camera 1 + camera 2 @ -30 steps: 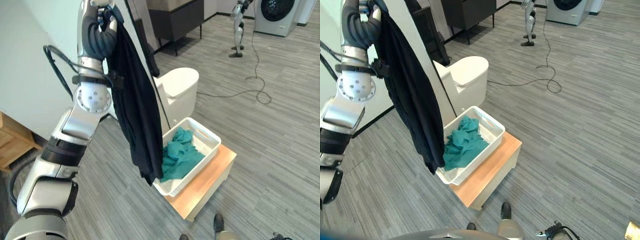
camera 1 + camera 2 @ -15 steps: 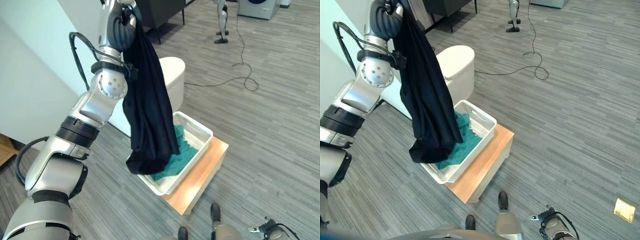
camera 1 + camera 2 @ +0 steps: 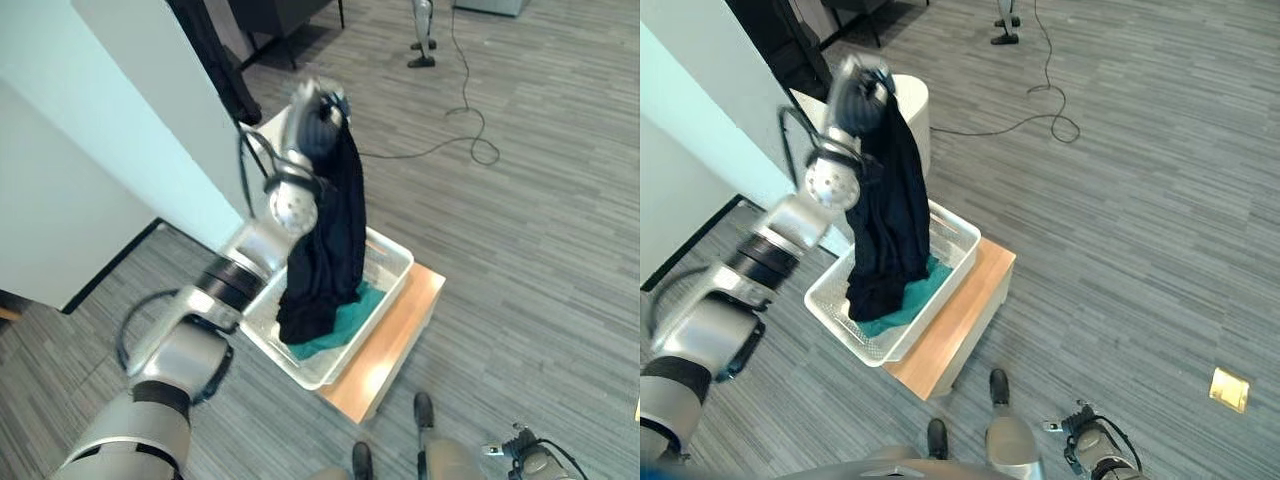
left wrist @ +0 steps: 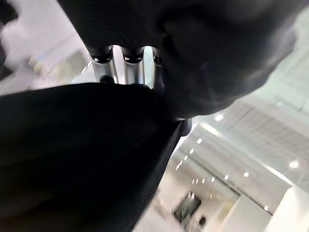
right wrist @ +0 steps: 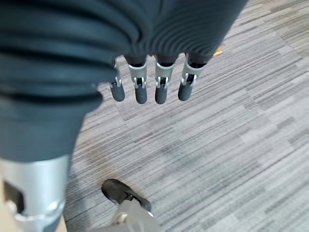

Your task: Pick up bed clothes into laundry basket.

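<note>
Black fabric, a long dark garment [image 3: 325, 240], is held up high by the left hand [image 3: 318, 108], whose fingers [image 4: 126, 67] are seen in the left wrist view curled over the bunched top edge of the cloth. The garment is gripped at one end so that it hangs straight down, and its lower folds are already touching the crumpled teal cloth [image 3: 345, 318] that lies in the white perforated plastic laundry basket [image 3: 395, 268]. The height of the grip appears chosen so the trailing end clears the basket's rim and gathers inside rather than over the near edge.

The basket is carried by a low wooden-topped stand [image 3: 405, 335] on the grey plank floor, set toward the stand's far edge, leaving the near right corner of the top bare. A pale rounded toilet [image 3: 912, 100] stands just behind.

The right hand [image 5: 150, 84] is hung idle above the floor, its fingers relaxed and holding nothing. Letting go is judged to be the remaining step.
</note>
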Controlling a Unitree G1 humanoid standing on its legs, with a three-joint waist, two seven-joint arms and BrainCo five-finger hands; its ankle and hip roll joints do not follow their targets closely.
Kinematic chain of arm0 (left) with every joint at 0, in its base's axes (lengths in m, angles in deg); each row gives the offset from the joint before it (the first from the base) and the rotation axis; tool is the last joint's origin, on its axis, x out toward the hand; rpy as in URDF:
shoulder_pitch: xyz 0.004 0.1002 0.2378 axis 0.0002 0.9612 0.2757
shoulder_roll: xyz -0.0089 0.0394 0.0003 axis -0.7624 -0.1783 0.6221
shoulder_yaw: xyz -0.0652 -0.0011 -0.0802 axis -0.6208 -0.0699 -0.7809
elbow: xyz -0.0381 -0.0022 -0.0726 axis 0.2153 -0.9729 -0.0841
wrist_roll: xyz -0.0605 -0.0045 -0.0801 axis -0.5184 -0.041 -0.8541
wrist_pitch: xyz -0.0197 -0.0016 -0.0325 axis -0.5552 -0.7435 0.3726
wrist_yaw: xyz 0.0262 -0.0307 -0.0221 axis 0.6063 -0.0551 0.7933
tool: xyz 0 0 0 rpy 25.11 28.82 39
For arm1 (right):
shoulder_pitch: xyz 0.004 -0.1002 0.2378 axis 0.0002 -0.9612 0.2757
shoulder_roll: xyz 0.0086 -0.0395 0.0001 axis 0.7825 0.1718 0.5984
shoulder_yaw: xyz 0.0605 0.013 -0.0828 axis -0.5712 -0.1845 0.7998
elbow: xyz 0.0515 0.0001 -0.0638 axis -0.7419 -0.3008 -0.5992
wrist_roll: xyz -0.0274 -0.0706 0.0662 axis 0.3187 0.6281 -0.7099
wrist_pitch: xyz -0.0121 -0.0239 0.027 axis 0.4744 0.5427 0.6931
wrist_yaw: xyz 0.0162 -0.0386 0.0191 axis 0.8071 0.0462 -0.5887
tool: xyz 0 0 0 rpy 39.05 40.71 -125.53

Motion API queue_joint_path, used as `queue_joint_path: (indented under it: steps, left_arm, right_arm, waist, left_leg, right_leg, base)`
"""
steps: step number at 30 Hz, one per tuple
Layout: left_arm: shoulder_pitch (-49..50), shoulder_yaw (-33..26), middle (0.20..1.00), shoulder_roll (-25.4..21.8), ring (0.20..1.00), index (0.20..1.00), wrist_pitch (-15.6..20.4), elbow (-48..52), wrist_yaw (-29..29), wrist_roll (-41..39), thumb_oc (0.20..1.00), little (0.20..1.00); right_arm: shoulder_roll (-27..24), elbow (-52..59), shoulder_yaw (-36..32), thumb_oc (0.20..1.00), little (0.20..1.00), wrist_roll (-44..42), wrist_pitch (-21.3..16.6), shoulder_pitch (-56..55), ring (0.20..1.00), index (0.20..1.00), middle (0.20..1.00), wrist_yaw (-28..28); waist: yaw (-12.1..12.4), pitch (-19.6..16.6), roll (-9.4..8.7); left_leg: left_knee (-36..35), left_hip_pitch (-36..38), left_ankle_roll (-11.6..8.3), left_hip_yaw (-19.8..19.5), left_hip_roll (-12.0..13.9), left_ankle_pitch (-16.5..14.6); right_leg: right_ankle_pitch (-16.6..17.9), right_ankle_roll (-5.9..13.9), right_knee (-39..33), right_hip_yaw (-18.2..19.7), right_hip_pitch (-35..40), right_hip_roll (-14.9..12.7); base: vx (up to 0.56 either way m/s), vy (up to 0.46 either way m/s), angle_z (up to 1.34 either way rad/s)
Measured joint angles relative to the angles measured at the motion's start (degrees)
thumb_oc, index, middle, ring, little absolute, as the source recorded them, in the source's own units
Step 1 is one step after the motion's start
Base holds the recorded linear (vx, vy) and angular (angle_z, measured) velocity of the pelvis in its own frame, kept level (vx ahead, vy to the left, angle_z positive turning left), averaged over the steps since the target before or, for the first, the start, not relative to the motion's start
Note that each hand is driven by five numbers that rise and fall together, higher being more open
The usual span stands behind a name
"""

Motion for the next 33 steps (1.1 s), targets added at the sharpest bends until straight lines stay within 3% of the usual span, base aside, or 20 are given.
queue_joint_path:
  steps: [4, 11, 14, 20, 24, 25, 26, 33]
  left_arm:
    - [5.7, 0.5, 0.2, 5.6, 0.2, 0.2, -0.6, -4.7, -1.1, 0.8, 0.2, 0.2]
    - [6.8, 3.3, 0.2, 5.7, 0.2, 0.2, -2.3, -12.8, -1.5, 9.2, 0.2, 0.2]
    - [5.8, 4.8, 0.2, 7.1, 0.2, 0.2, -2.5, -23.5, -1.0, 15.3, 0.2, 0.2]
    - [6.0, 4.1, 0.2, 8.4, 0.2, 0.2, -5.3, -36.8, -0.5, 17.8, 0.2, 0.2]
    - [5.9, 4.1, 0.2, 7.7, 0.2, 0.2, -5.9, -38.8, -0.3, 18.0, 0.2, 0.2]
    - [6.0, 4.1, 0.385, 7.1, 0.385, 0.385, -5.9, -39.1, -0.3, 18.5, 0.385, 0.385]
    - [6.1, 3.4, 1.0, 7.1, 1.0, 1.0, -5.9, -39.3, -0.3, 18.9, 1.0, 1.0]
    - [9.2, 0.7, 1.0, 8.1, 1.0, 1.0, -4.5, -34.1, -0.8, 16.0, 1.0, 1.0]
  right_arm:
    - [0.6, 0.6, 0.1, 1.0, 1.0, -0.3, 0.0, 0.6, 1.0, 1.0, 1.0, 0.1]
    - [0.6, 1.0, 0.8, 1.0, 1.0, -1.3, -0.1, 1.8, 1.0, 1.0, 1.0, 1.9]
    - [0.5, 1.0, 1.8, 1.0, 1.0, -1.5, -0.3, 2.9, 1.0, 1.0, 1.0, 2.3]
    - [1.1, 1.0, 4.3, 1.0, 1.0, -1.9, -2.0, 5.3, 1.0, 1.0, 1.0, 2.6]
    - [1.6, 0.6, 4.3, 1.0, 1.0, -1.8, -2.2, 4.8, 1.0, 1.0, 1.0, 2.7]
    - [1.6, 0.4, 4.4, 1.0, 1.0, -1.8, -2.3, 5.0, 1.0, 1.0, 1.0, 2.6]
    - [1.6, 0.2, 4.3, 1.0, 1.0, -1.8, -2.2, 5.1, 1.0, 1.0, 1.0, 2.6]
    - [1.6, -0.6, 4.4, 1.0, 1.0, -1.8, -2.2, 5.4, 1.0, 1.0, 1.0, 2.4]
  waist:
    - [-0.8, 0.7, -1.08]
    - [-1.0, 1.9, -2.22]
    - [-1.0, 1.9, -2.3]
    - [-1.2, 2.6, -3.66]
    - [-0.7, 2.6, -3.73]
    - [-0.6, 2.5, -3.83]
    - [-0.6, 2.5, -3.87]
    - [0.4, 2.0, -4.33]
  left_leg:
    - [0.3, -0.2, 0.02, 1.1, 0.1, 0.0]
    - [-0.1, -0.9, 0.38, 2.0, 0.3, 0.1]
    - [0.2, -1.8, 0.37, 2.2, 0.4, 0.1]
    - [0.0, -1.7, 0.38, 3.0, 0.3, 0.1]
    - [0.0, -1.6, 0.44, 3.0, 0.4, 0.2]
    - [0.0, -1.6, 0.45, 3.0, 0.5, 0.2]
    - [0.0, -1.4, 0.45, 2.9, 0.6, 0.2]
    - [0.4, 0.2, 0.53, 2.9, 0.7, 0.1]
  right_leg:
    - [0.5, -0.48, 0.2, 1.1, -0.4, 0.3]
    - [0.3, -0.08, 0.0, 1.4, -1.7, 0.7]
    - [0.7, 0.19, 0.0, 1.5, -2.4, 0.8]
    - [1.5, -0.3, 0.2, 1.8, -2.5, 1.0]
    - [0.8, 0.59, 0.2, 1.4, -2.4, 0.9]
    - [0.7, 0.68, 0.2, 1.2, -2.3, 0.9]
    - [0.6, 0.6, 0.2, 1.1, -2.1, 0.9]
    - [0.9, -0.32, 0.2, 0.9, 0.0, 1.0]
  base:
    - [-0.04, 0.008, -0.13]
    - [-0.04, 0.013, -0.06]
    - [-0.02, 0.004, -0.02]
    - [-0.01, 0.004, -0.02]
    - [0.0, 0.003, 0.01]
    - [0.02, 0.012, 0.04]
    - [0.02, 0.008, 0.03]
    - [0.02, 0.009, 0.04]
